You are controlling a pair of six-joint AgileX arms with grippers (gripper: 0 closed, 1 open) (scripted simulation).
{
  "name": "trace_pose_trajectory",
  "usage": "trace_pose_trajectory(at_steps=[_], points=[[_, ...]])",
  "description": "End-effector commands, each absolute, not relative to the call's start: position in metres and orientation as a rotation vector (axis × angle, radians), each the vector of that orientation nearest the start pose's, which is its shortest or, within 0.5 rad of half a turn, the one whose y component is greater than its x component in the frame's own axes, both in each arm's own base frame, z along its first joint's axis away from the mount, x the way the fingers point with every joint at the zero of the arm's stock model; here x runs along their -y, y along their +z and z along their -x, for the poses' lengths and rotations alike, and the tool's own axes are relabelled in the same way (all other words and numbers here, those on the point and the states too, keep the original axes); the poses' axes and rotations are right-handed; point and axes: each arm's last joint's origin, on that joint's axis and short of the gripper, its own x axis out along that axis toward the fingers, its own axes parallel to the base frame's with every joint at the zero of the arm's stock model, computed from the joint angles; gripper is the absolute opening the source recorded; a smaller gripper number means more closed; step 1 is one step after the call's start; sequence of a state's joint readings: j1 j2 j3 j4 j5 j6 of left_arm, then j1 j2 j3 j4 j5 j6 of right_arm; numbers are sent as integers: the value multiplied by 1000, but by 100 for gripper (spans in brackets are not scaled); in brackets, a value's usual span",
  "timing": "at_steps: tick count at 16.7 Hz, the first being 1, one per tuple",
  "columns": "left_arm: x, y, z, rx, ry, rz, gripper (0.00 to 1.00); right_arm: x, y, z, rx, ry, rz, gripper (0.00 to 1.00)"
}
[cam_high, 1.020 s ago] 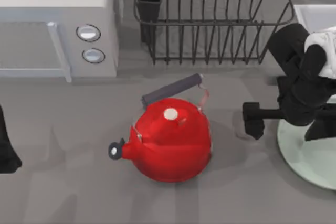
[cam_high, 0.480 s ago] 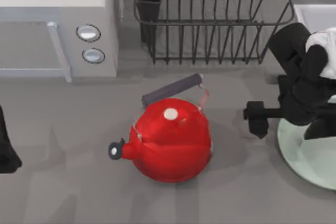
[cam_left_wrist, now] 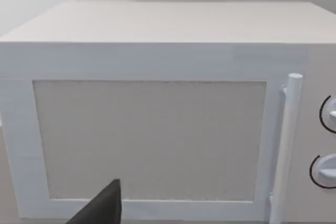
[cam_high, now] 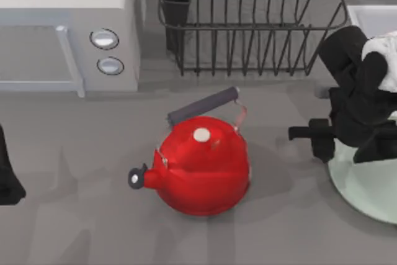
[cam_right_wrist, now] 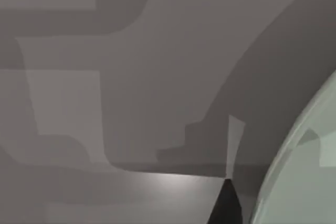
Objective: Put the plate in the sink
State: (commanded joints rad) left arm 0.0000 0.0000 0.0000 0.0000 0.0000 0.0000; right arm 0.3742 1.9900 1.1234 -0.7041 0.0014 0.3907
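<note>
Our right arm [cam_high: 363, 100] was built of bulky matte black segments with rounded housings, and a white, softly creased cover sat on its upper part near the right edge. A slim black bar ran out from it to a blocky black finger [cam_high: 322, 139] of the right gripper. Our left arm [cam_high: 7, 175] was a small, angular, wedge-shaped black piece at the left edge. In the left wrist view a black, pointed fingertip [cam_left_wrist: 102, 209] had a flat, unmarked surface.
</note>
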Motion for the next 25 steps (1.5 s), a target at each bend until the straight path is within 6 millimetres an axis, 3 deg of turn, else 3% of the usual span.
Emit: trace_pose_trajectory(at_steps=[2, 9, 10, 13, 15, 17, 20, 25], points=[[1, 160, -106, 0, 0, 0, 100, -125, 94, -313, -1571, -8, -8, 0], [1, 160, -106, 0, 0, 0, 100, -125, 94, -313, -1571, -8, -8, 0], [1, 160, -106, 0, 0, 0, 100, -124, 121, -320, -1477, 9, -40, 0], [1, 160, -106, 0, 0, 0, 100, -126, 128, -325, -1482, 7, -38, 0], [1, 160, -106, 0, 0, 0, 100, -130, 142, -333, -1490, 5, -36, 0], [1, 160, -106, 0, 0, 0, 100, -134, 168, -343, -1497, 3, -34, 0], [1, 160, -106, 0, 0, 0, 100, -139, 228, -354, -1503, 1, -32, 0], [1, 160, -106, 0, 0, 0, 100, -132, 330, -339, -1496, 3, -34, 0]])
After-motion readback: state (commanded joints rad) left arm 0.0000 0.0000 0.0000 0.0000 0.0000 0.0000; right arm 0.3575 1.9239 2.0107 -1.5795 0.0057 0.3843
